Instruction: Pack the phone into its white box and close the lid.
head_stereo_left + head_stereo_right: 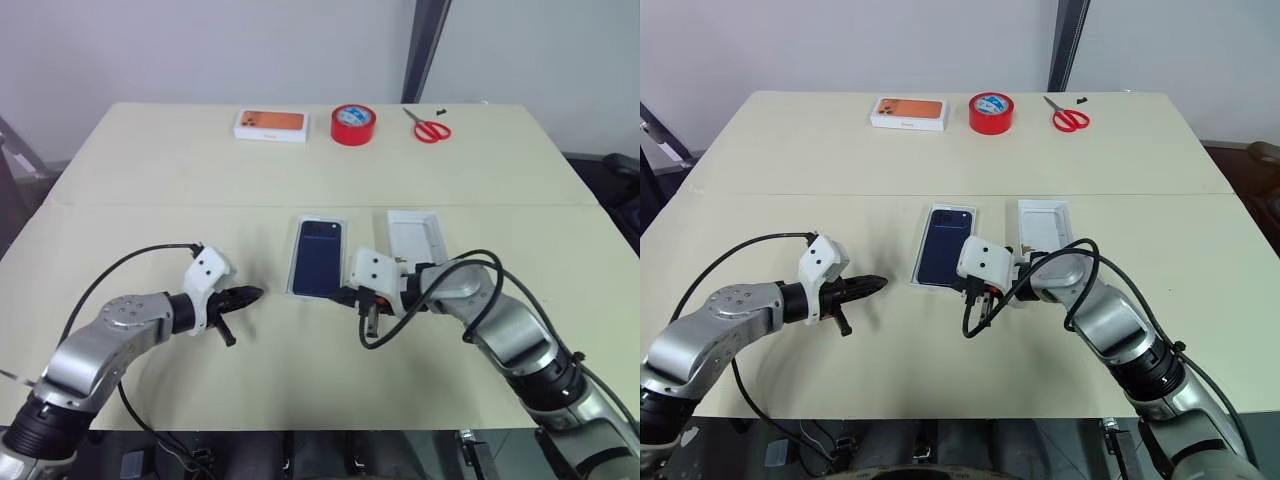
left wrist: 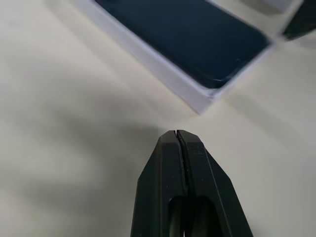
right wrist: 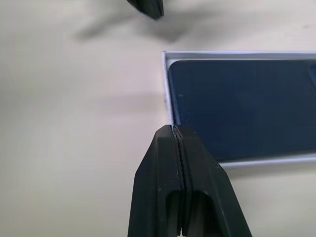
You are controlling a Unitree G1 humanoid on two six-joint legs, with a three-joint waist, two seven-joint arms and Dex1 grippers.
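I see the box (image 1: 318, 257) open at mid-table, its lid (image 1: 945, 246) off to the right, and the phone is visible inside. My left gripper (image 1: 250, 294) and right gripper (image 3: 172, 132) are both pinched shut, empty, flanking its near end. Next I'd judge the lid still has to go on.

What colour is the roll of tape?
The tape roll is red, clearest in the left eye view.

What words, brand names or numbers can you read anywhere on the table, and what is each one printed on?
None can be read.
White box with an orange top: a small dark mark on its front edge, too small to read.
Red tape roll: a bluish label inside the ring, too blurred to read.
Phone, scissors: no visible text.
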